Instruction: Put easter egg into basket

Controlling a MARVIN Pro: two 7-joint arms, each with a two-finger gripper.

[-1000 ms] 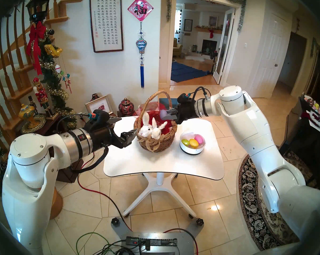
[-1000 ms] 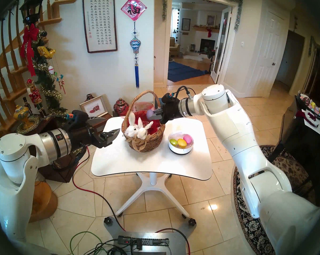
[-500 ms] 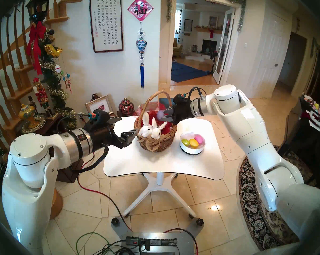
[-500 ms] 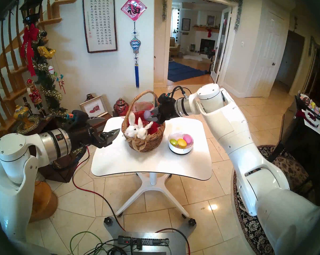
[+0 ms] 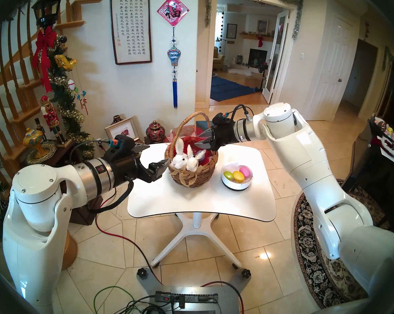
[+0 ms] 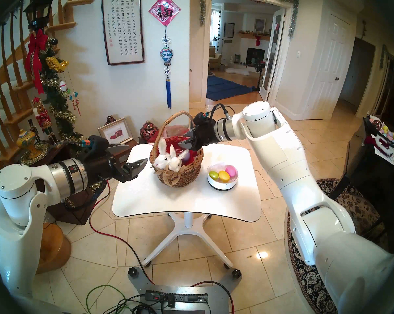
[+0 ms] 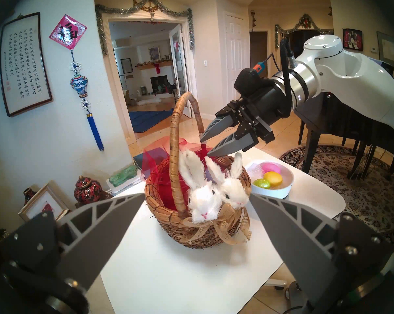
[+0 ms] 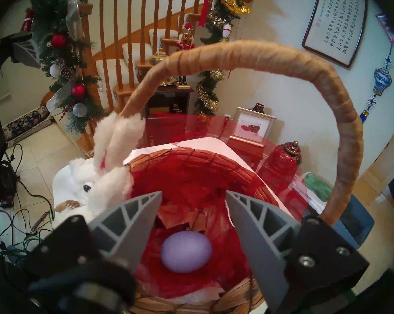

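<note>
Two arms are reaching over the white counter (image 5: 200, 200) in the left head view. The wicker basket (image 5: 192, 170) is standing near the counter's far middle, with two white plush bunnies (image 5: 187, 160) leaning over its near rim above a burlap bow (image 5: 187, 178). The right tool (image 5: 199, 139) is hanging above the basket's far right rim, its fingers spread with nothing between them. A sliver of the purple egg (image 5: 202, 154) is showing in the red lining just behind a bunny ear. The left tool (image 5: 154, 156) is waiting just left of the basket, spread wide and not touching it. A white bowl (image 5: 236, 184) is sitting to the basket's right, holding a green, a yellow and a pink egg.

The right head view is giving nearly the same picture: the right tool (image 6: 186, 139) is gaping above the basket (image 6: 178, 170), and the purple egg (image 6: 187, 157) is peeking out beside the bunnies (image 6: 170, 162).

In the left wrist view, the left tool's fingers (image 7: 105, 218) are framing the basket (image 7: 169, 218) from either side, well clear of it, while the right tool (image 7: 207, 145) is pointing down over the far rim beside the handle (image 7: 175, 170).

In the right wrist view, the purple egg (image 8: 186, 252) is lying loose on the red lining (image 8: 191, 186) at the bottom of the basket, between and below the spread fingers (image 8: 128, 225), touching neither.
</note>
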